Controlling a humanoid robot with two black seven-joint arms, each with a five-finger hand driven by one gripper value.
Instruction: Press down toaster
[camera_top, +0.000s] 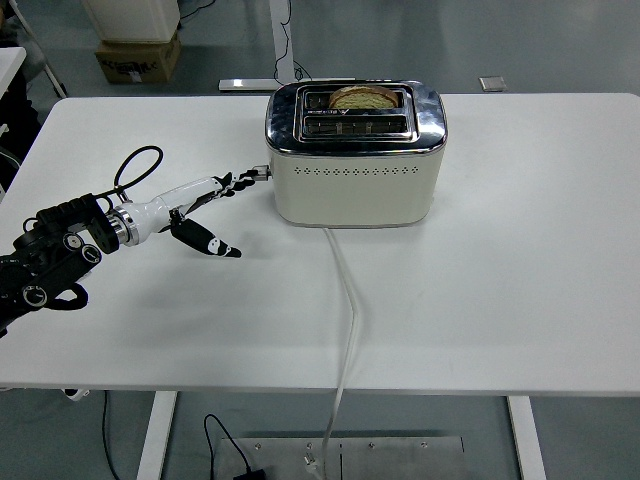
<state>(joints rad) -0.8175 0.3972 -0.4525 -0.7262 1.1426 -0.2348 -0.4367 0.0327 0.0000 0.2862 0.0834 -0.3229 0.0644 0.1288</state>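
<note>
My left hand reaches in from the left edge of the frame toward the middle, its fingers stretched out long and spread, gripping nothing. The tips of the upper fingers lie against the small lever on the left end of the toaster, while my thumb points down and right, its tip close over the white table. I can read no brand or writing on the toaster; the only marking is a row of small dots across its cream front. The toaster sits at the upper centre of the frame, toward the far side of the table, with a shiny chrome top and two slots. A slice of bread sits low in the far slot, only its crust showing above the rim. A white cord runs from the toaster's base down over the near table edge.
</note>
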